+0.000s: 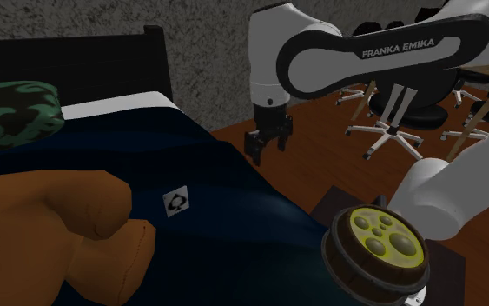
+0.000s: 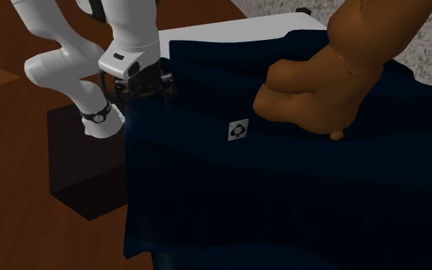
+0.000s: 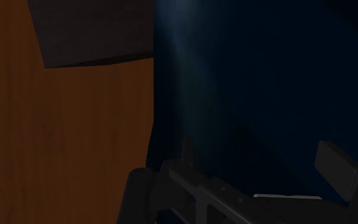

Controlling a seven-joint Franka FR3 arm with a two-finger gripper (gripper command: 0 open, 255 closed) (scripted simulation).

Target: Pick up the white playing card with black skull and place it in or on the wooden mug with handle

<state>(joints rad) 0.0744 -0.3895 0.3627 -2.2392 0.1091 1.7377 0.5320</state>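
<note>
The white playing card with a black skull mark (image 1: 176,202) lies flat on the dark blue blanket, beside the brown teddy bear's leg; it is also seen from the other side (image 2: 237,131). My black gripper (image 1: 269,146) hangs open above the blanket's edge, well apart from the card and nearer the wooden floor. It also appears at the bed's side (image 2: 146,87) and over the blanket's fold (image 3: 260,160), with nothing between its fingers (image 3: 336,167). The round wooden mug (image 1: 377,248), yellow-green inside, stands on the bed's edge at the shoulder view's lower right.
A big brown teddy bear (image 1: 42,230) (image 2: 337,69) lies on the bed close to the card. A green patterned pillow (image 1: 12,113) rests by the dark headboard. Office chairs (image 1: 390,113) stand on the wood floor. A dark box (image 2: 84,165) sits beside the bed.
</note>
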